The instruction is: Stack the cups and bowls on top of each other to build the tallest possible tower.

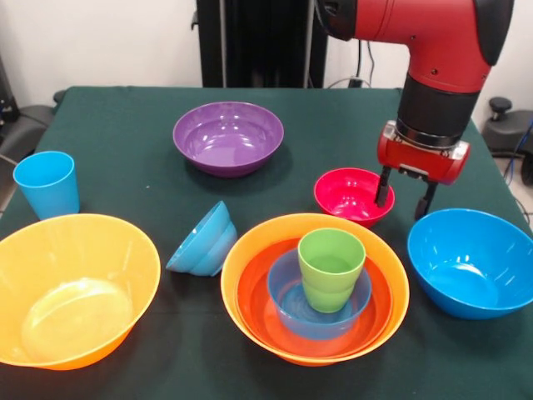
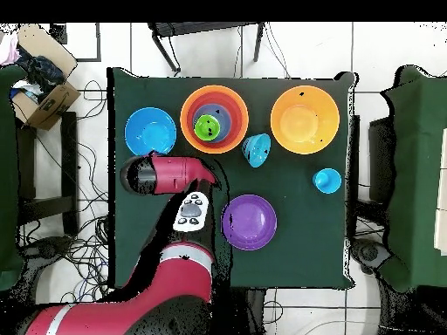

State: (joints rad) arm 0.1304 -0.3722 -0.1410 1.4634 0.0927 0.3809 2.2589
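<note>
The fingers (image 1: 384, 188) are spread, seemingly straddling the pink bowl (image 1: 350, 193)'s rim; if closed off-centre, that glossy rim could be tipped or squeezed out.

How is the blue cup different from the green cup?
The blue cup stands alone on the table; the green cup sits inside a blue bowl nested in the orange bowls. The blue cup is near the table's edge; the green cup tops the stack. Both stand upright, mouths up.
</note>
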